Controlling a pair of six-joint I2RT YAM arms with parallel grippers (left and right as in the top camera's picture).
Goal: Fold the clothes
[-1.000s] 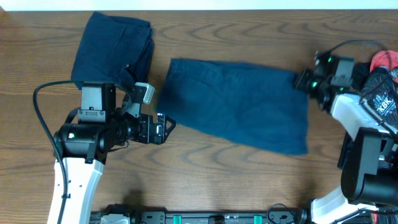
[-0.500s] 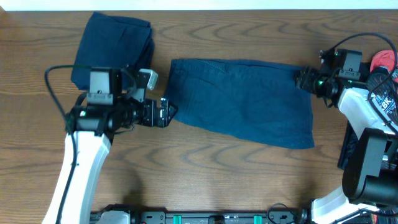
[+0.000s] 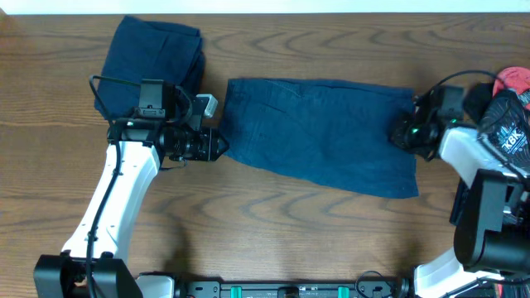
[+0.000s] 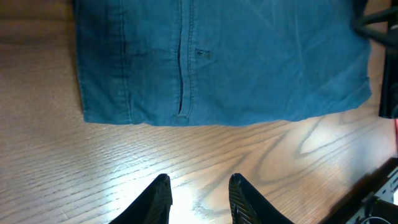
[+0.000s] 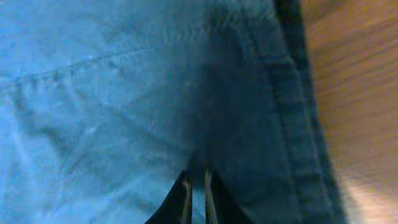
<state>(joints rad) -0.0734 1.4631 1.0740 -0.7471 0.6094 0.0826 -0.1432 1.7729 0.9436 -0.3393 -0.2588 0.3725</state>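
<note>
White block letters stand on a black crumpled object (image 3: 507, 131) at the far right of the overhead view. They look like "KBK", but they are small and tilted, so I cannot be sure. No other writing is clear enough to read.

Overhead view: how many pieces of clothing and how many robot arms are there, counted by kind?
Folded clothes: 1, the navy bundle
Spread-out clothes: 1, the navy shorts
Robot arms: 2, the left arm and the right arm
Total: 4
</note>
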